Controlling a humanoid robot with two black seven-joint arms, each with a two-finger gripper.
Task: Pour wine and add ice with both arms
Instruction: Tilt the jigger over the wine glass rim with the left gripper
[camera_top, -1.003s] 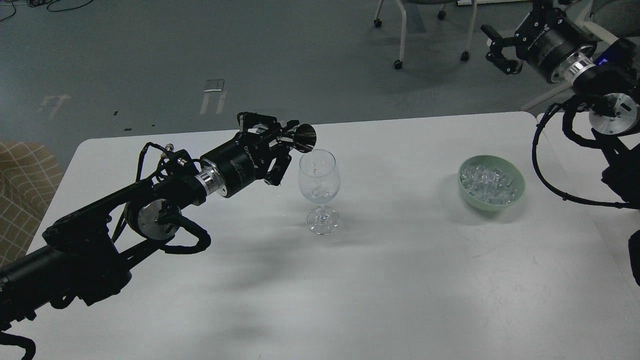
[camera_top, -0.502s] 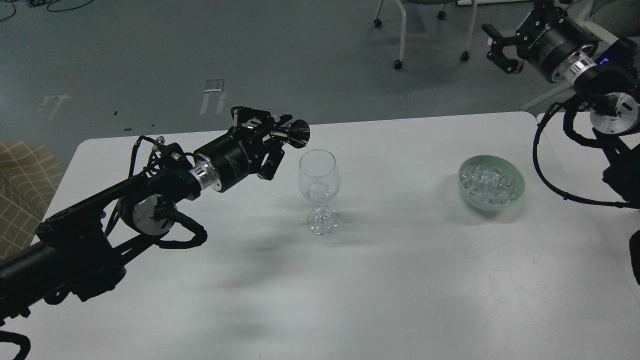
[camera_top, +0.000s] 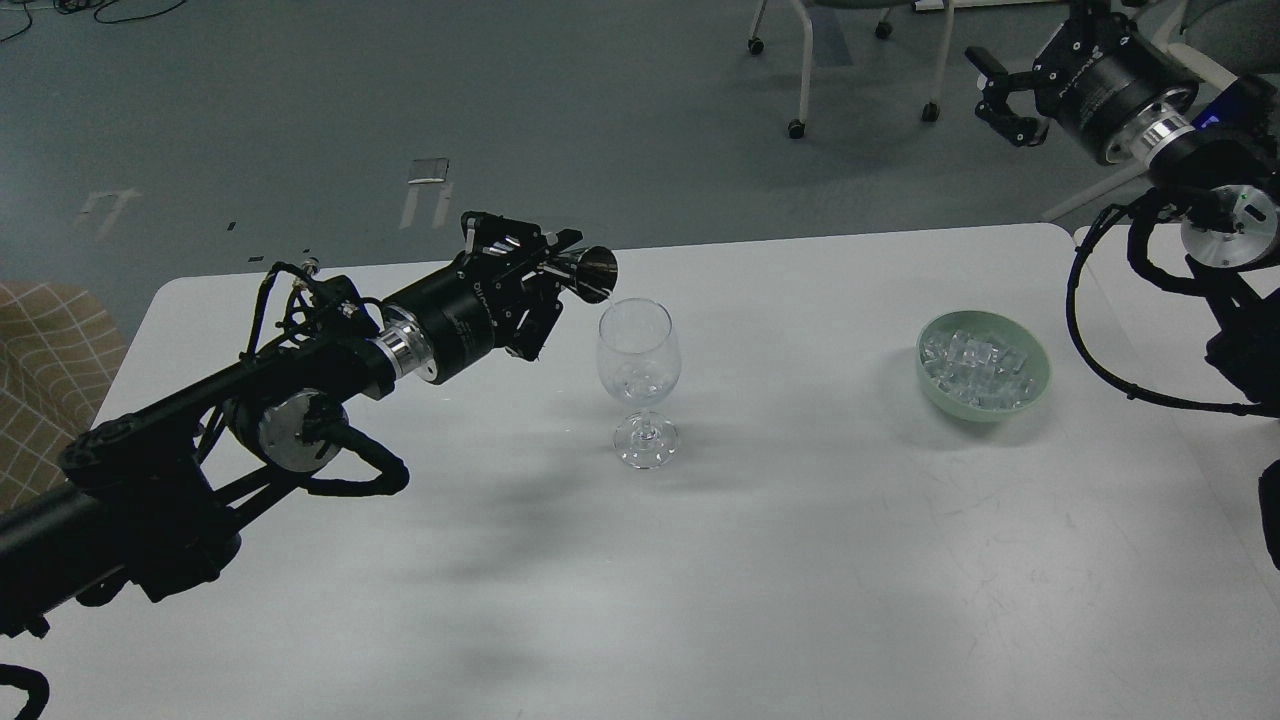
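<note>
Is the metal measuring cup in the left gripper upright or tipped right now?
Tipped. The measuring cup lies on its side in the left gripper, mouth toward the wine glass.

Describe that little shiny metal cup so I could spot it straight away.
Start at the white table and find the clear wine glass standing near its middle. Just up and left of its rim, the left claw holds a small metal cup tipped sideways. It is the only shiny cone-shaped thing there.
</note>
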